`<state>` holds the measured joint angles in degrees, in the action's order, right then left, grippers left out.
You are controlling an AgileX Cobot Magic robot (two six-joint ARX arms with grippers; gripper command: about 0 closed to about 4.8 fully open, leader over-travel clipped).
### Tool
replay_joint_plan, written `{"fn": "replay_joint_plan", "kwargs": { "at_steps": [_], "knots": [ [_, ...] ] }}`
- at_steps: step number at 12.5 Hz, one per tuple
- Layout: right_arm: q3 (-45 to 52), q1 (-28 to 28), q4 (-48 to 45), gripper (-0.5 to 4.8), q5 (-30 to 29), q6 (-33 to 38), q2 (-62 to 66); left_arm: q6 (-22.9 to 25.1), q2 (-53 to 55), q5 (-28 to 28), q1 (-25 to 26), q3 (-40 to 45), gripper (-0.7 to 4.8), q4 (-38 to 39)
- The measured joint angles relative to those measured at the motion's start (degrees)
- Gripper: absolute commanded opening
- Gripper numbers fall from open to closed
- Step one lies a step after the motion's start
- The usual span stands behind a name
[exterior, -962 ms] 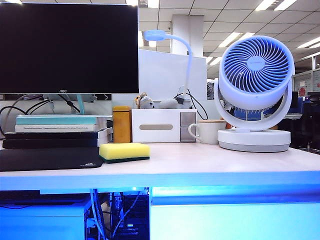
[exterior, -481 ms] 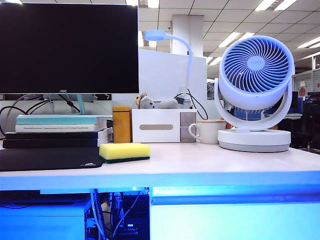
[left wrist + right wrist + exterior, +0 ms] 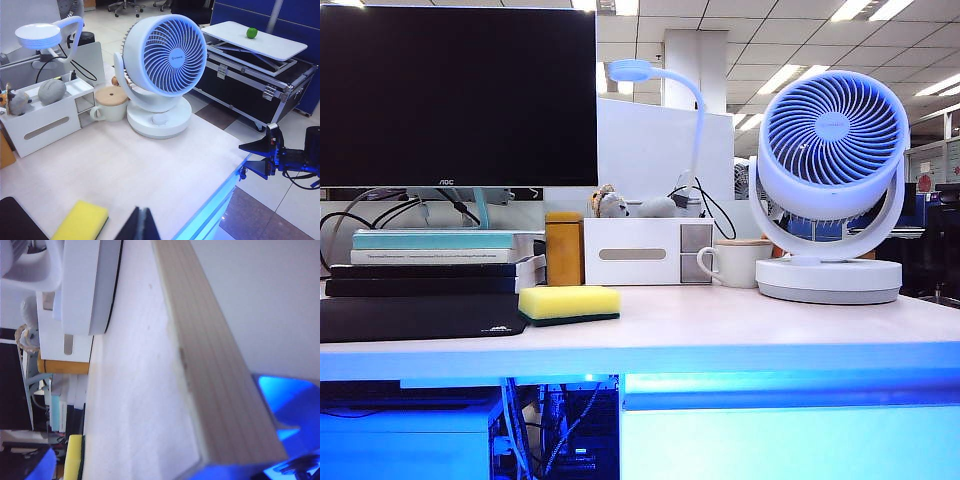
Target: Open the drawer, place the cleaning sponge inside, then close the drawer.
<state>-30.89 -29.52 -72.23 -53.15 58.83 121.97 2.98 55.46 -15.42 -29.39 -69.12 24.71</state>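
Your sponge [image 3: 569, 303] is lying on the counter [image 3: 740, 325], above the closed drawer [image 3: 790, 440]. Your left fingers [image 3: 140, 227] are held clenched high above the counter; your right fingers [image 3: 257, 157] are hanging released off the counter's edge

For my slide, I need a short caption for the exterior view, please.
Yellow cleaning sponge on the desk, drawer below closed; neither gripper visible here.

Black wedge-shaped left gripper [image 3: 141, 226], black right gripper [image 3: 262, 157], black cable
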Motion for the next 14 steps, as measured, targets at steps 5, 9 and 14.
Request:
{"fn": "replay_joint_plan", "kwargs": {
  "at_steps": [5,9,14],
  "knots": [
    [-1.03,-0.15,-0.31,4.79,-3.54,-0.20,0.48,0.00,0.00,0.00,0.00,0.00,-0.06,0.00],
    [-0.50,-0.15,-0.57,4.79,-5.73,0.07,0.48,0.00,0.00,0.00,0.00,0.00,-0.06,0.00],
    [4.70,-2.19,-6.84,4.79,-9.66,-2.19,-0.50,0.00,0.02,0.00,0.00,0.00,-0.06,0.04]
  ]
}}
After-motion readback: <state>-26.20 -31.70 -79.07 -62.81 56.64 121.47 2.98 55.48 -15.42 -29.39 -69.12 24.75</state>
